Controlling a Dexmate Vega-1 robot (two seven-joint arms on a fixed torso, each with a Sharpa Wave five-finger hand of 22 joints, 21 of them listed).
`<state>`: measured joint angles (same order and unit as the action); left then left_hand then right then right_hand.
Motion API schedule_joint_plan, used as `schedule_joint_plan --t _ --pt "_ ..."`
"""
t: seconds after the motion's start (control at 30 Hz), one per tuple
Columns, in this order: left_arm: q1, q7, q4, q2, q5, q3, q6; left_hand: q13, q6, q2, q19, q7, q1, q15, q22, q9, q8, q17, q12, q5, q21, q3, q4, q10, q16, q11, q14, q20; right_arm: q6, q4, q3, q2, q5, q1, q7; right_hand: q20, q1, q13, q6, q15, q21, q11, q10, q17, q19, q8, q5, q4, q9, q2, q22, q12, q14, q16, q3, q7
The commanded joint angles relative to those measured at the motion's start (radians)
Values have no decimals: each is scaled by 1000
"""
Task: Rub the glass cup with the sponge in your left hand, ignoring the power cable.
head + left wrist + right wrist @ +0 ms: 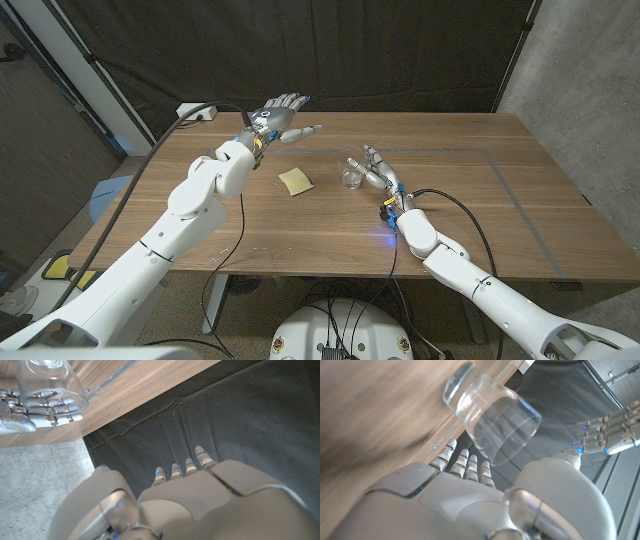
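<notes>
A dark curtain (380, 50) hangs behind the wooden table (480, 215), with a grey wall at the table's right; pale tape lines (500, 165) mark a rectangle on the tabletop. Your left hand (278, 115) is raised near the table's far edge, fingers extended and apart, gripping nothing; in the left wrist view you see its back and its fingertips (200, 455) against the curtain. The sponge (295, 180), a small yellowish square, lies on the bare wood between your two arms, apart from both hands and just left of the glass cup (352, 172). The cup stands on the table, touching or just beside your right hand (380, 175); in the head view its clear wall blends with the fingers, so its outline is hard to trace. In the right wrist view the cup (495, 420) appears just beyond your right fingertips (465, 465), its thick base on the wood; the hand is open, and the thumb and fingers do not close on it. The left wrist view shows the cup (47, 385) with the right hand's fingers (45, 407) seen through the glass. A black cable (150, 160) runs from your left wrist past a white box (195, 112) at the table's far left corner and drops past the left edge, where it is cut off by the arm.
</notes>
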<state>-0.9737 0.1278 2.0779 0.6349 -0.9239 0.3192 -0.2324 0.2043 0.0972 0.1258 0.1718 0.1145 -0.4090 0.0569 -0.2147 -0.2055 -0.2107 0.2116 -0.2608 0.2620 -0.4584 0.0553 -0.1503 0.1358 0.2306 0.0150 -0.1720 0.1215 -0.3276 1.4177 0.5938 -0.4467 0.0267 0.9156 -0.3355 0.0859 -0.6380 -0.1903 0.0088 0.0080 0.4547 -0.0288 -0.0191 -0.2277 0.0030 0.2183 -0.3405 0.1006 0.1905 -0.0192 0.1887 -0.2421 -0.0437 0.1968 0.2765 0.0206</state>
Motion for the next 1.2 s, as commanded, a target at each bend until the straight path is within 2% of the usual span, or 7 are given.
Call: schedule_joint_plan --t 0.03,0.37,0.67,0.73,0.8,0.93,1.2 --pt "-70 -141 -25 -14 104 -65 39 1 -18 -9 9 13 12 -2 -1 0 -7 -1 -13 -10 -14 9 0 -31 11 4 9 -3 -134 -6 -31 -1 43 -13 5 -4 40 -1 35 -2 -8 5 -29 5 6 11 -6 24 -1 18 3 -10 -12 10 5 11" --pt "-148 -197 -65 -25 407 -192 201 -3 -47 -17 -26 24 17 -8 3 6 -12 -5 -24 -15 -25 20 7 -79 23 -1 64 -3 -152 14 -48 -12 84 -19 35 -24 54 0 53 11 -14 -6 -45 15 7 11 -6 27 -2 14 3 -12 -17 8 14 8" --pt "-194 -164 -114 15 604 -266 317 -5 -46 -20 -18 32 21 0 6 9 -8 -7 -16 -16 -20 26 8 -71 15 -6 56 0 -185 17 -79 -7 151 -6 56 -46 70 2 121 16 -16 -14 -99 30 28 23 -7 31 -3 18 3 -26 -52 13 21 3" --pt "-199 -150 -137 23 657 -277 348 -6 -41 -21 -15 37 25 5 6 9 -4 -8 -10 -17 -19 29 7 -63 11 -8 53 0 -189 14 -92 4 177 -1 52 -48 72 2 139 5 -14 -2 -126 35 44 24 -8 30 -3 23 3 -33 -68 15 21 6" --pt "-199 -129 -168 29 723 -284 387 -7 -53 -23 -7 42 30 5 6 10 -7 -8 -9 -17 -15 33 5 -65 8 -8 48 0 -215 -8 -101 17 192 -3 51 -43 94 3 189 0 -16 -10 -179 39 62 31 -8 39 -3 44 3 -47 -98 19 20 6" --pt "-203 -107 -212 48 809 -291 437 -9 -91 -25 12 56 56 0 6 12 -16 -8 -7 -16 -7 48 -4 -76 1 -9 40 3 -191 6 -122 24 200 8 27 -45 99 4 226 1 -18 -18 -200 42 67 38 -7 40 -4 55 3 -50 -109 18 18 5" --pt "-196 -111 -250 76 871 -270 421 -10 -85 -24 20 53 73 -7 5 13 -10 -8 -1 -15 -4 56 -10 -68 -5 -7 30 5 -171 40 -145 31 196 30 -5 -63 112 4 236 7 -25 -24 -207 44 66 30 -5 45 -4 74 3 -46 -120 15 17 3"
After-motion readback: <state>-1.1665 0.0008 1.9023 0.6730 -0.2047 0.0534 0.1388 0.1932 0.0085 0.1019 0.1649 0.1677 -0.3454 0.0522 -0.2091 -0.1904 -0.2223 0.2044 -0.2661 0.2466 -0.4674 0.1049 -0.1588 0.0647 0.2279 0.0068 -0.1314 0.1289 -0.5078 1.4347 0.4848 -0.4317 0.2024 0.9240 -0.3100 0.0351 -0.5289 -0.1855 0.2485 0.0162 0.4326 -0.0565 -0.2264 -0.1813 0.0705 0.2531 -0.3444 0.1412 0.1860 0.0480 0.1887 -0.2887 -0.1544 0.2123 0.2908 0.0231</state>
